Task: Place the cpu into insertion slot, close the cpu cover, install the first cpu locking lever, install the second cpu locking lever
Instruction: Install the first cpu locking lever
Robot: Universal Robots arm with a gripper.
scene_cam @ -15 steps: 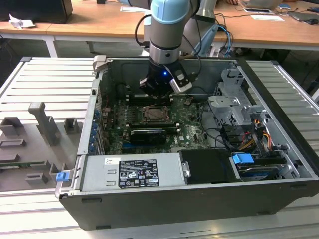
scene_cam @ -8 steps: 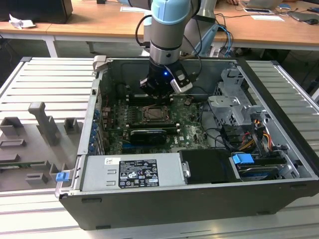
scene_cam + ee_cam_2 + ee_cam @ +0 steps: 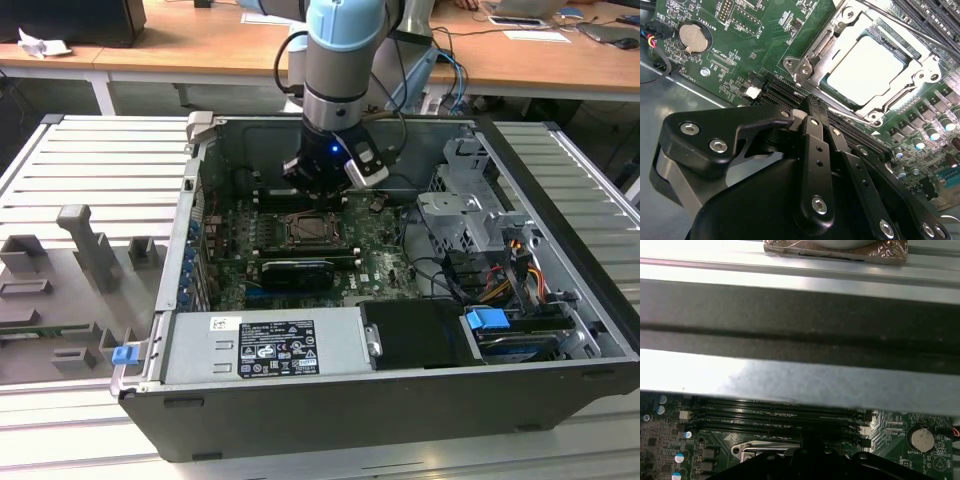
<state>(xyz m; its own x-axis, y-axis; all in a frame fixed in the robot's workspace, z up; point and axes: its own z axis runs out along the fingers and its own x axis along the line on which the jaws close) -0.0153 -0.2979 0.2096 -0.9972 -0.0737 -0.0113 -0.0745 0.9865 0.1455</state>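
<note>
One run of desks [image 3: 200,45]: pale wooden tops cross the back of the room, with papers and dark gear lying on them.
Table [image 3: 90,160]: your work surface is grey ribbed metal. Grey moulded fixtures [image 3: 90,250] stand on it at the exterior view's left.
Case [image 3: 400,410]: a black computer case lies on its side on the table, open to you from above.
Arm [image 3: 340,50]: grey and pale blue, it reaches straight down into the case.
Motherboard [image 3: 740,50]: green, flat on the case floor.
Memory slots [image 3: 775,415]: long and black, just beside the socket.
Gripper [image 3: 815,107]: your black fingers are brought together with nothing between them. Their tips hang over the memory slots, near the socket but apart from it.
Insertion slot [image 3: 318,232]: mid-board, just in front of the gripper in the exterior view.
Cpu cover [image 3: 830,45]: the grey metal frame lies down flat around the chip.
Cpu [image 3: 865,70]: the pale square face sits in the insertion slot, showing through the cover's cut-out.
</note>
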